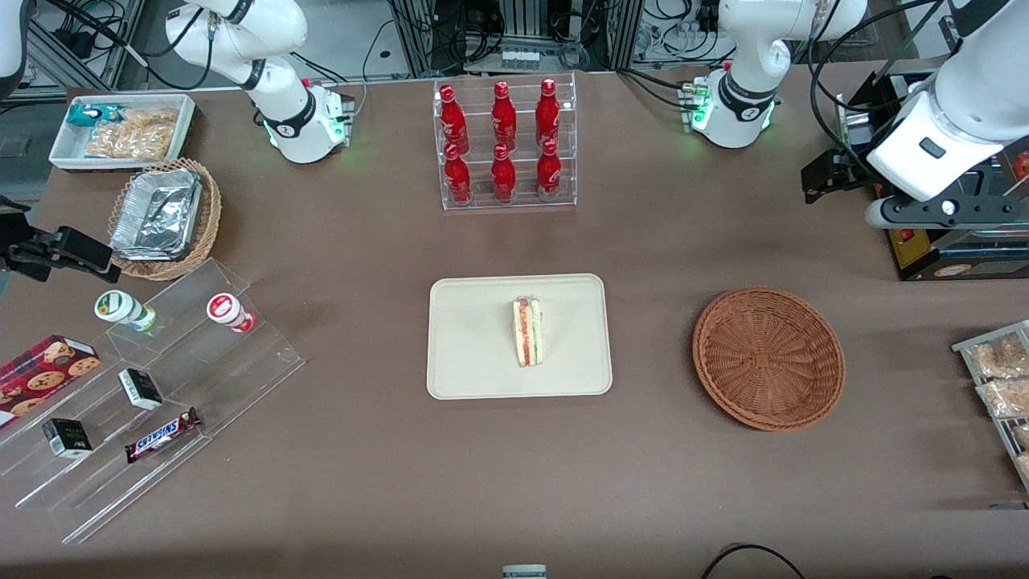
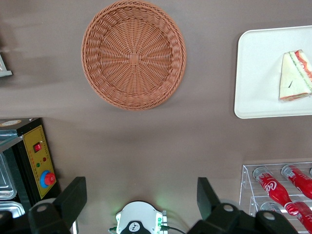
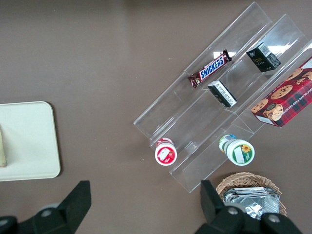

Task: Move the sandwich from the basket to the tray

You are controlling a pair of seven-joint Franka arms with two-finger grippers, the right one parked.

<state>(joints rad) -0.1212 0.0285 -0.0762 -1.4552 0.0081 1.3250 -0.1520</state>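
**Sandwich down on the tray, arm pulled well clear**

And here's the brown tabletop (image 1: 362,482), with the flat cream-beige rectangular tray (image 1: 474,362) sitting mid-table, a touch nearer the front edge than the middle. Beside it, toward the working arm's end, the wide reddish-brown wicker basket (image 1: 768,358) lies with nothing in it, weave bare right to the centre. The clear acrylic rack of red bottles (image 1: 505,145) stands farther from the front camera than the tray.

Now the left gripper (image 2: 141,195): it's high up, near the table edge at the working arm's end, well apart from basket and tray, its fingers (image 2: 73,200) spread wide and holding nothing. That looks like a retreat pose, out of the way.

And the prize: the small triangular white-bread sandwich (image 1: 528,331) with red-orange and green filling stands on edge on the tray, near its middle, cut edge showing. I'd call this job done.
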